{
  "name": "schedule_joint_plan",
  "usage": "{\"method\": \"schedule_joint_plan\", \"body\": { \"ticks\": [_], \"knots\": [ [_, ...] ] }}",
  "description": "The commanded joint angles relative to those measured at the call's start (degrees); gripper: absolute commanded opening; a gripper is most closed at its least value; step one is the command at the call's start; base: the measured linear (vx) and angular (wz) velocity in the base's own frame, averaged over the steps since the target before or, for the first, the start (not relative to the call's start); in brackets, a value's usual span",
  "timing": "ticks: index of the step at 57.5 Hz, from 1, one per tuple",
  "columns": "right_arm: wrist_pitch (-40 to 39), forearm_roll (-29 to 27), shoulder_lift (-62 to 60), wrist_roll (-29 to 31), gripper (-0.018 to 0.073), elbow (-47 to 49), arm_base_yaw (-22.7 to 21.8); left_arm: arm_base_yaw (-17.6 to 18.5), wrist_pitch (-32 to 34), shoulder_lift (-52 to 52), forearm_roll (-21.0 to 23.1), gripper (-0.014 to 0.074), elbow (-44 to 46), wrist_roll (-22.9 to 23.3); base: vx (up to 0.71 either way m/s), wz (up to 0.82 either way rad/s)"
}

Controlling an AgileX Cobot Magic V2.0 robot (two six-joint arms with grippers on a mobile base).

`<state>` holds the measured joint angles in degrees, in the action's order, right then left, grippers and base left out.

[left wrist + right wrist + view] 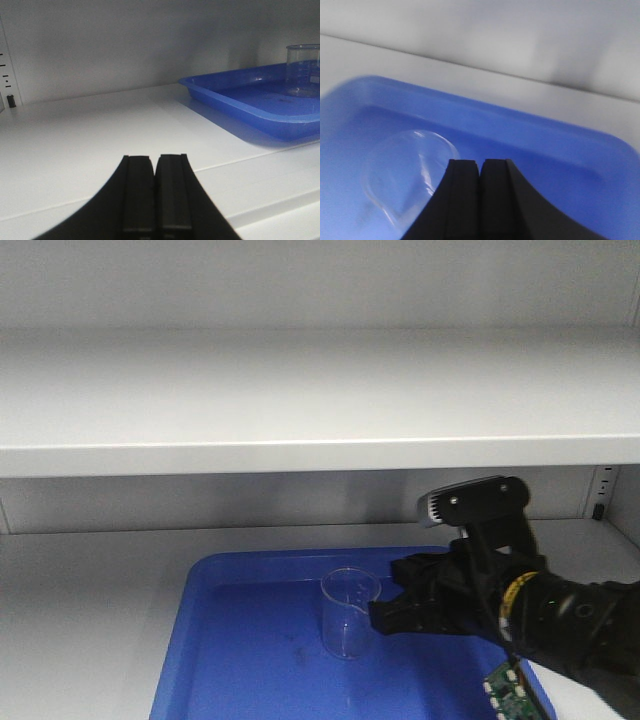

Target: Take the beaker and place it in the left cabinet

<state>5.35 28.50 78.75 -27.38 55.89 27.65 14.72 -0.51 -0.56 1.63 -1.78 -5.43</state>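
The beaker (349,614), a small clear glass cylinder, stands upright in the blue tray (240,640) on the pale shelf of the left cabinet (90,570). My right gripper (378,616) is shut and empty, just to the right of the beaker and apart from it. In the right wrist view the shut gripper (480,162) hangs over the tray (555,150), with the beaker (402,170) to its left. My left gripper (155,159) is shut and empty in front of the bare shelf (100,130), left of the tray (235,102) and beaker (303,70).
An upper shelf (300,410) runs close overhead. The cabinet's back wall (200,502) is behind the tray. A slotted upright (4,75) with a small black peg (11,100) stands at the shelf's far left. A green circuit board (510,692) shows on my right arm.
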Motion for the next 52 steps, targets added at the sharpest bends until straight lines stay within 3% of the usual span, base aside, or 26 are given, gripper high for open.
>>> {"method": "schedule_joint_plan", "body": {
  "ticks": [1, 11, 34, 52],
  "knots": [
    [-0.85, -0.02, -4.97, 0.48, -0.0011, 0.95, -0.20, 0.22, 4.81, -1.11, 0.47, 0.0001, -0.94, 0.19, 0.00, 0.00],
    [0.47, -0.25, -12.26, -0.42, -0.0008, -4.29, -0.20, 0.22, 4.81, -1.11, 0.47, 0.0001, -0.94, 0.19, 0.00, 0.00],
    [4.23, -0.17, -33.92, -1.72, -0.0006, -26.04, -0.20, 0.22, 4.81, -1.11, 0.47, 0.0001, -0.94, 0.19, 0.00, 0.00],
    [4.43, -0.17, -42.66, -1.72, -0.0006, -34.63, -0.20, 0.22, 4.81, -1.11, 0.47, 0.0001, -0.94, 0.19, 0.00, 0.00]
  ]
}}
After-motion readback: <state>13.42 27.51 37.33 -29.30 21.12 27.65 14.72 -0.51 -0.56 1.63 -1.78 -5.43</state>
